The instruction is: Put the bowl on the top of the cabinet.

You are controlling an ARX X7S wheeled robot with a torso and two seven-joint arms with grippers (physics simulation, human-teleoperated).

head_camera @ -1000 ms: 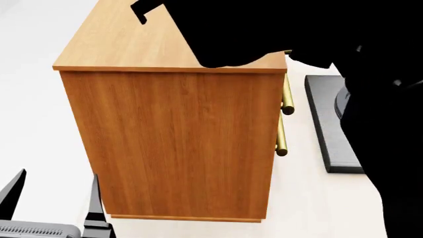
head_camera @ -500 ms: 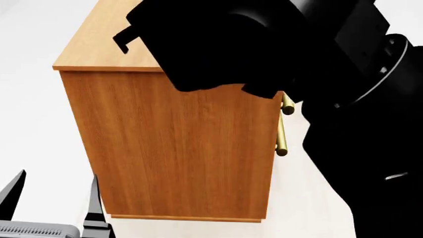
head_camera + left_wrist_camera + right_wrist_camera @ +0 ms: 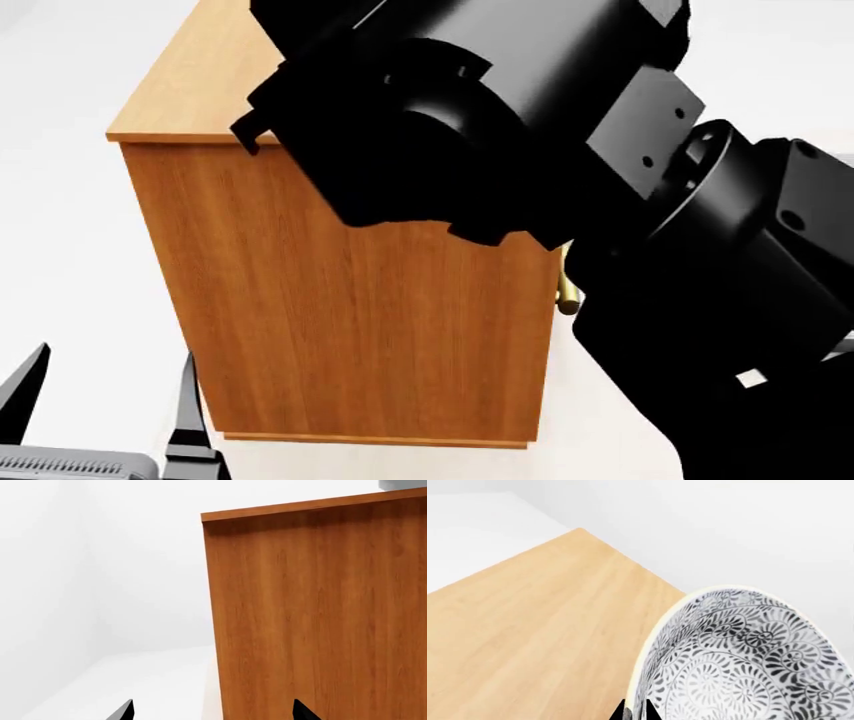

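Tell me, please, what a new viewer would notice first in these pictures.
In the head view, the big black right arm fills the frame above the orange-brown wooden cabinet. In the right wrist view, the patterned bowl sits in the right gripper over the cabinet's pale top. The left gripper waits low beside the cabinet, open.

We see the bowl [image 3: 747, 655] filling one side of the right wrist view — white, its inside crowded with dark leaf and spiral pattern, the pale rim tipped toward us. Our right gripper [image 3: 635, 711] pinches that rim, one dark fingertip on each side of it. Behind it lies the cabinet [image 3: 527, 630] — its light, flat wooden top — against white surroundings.
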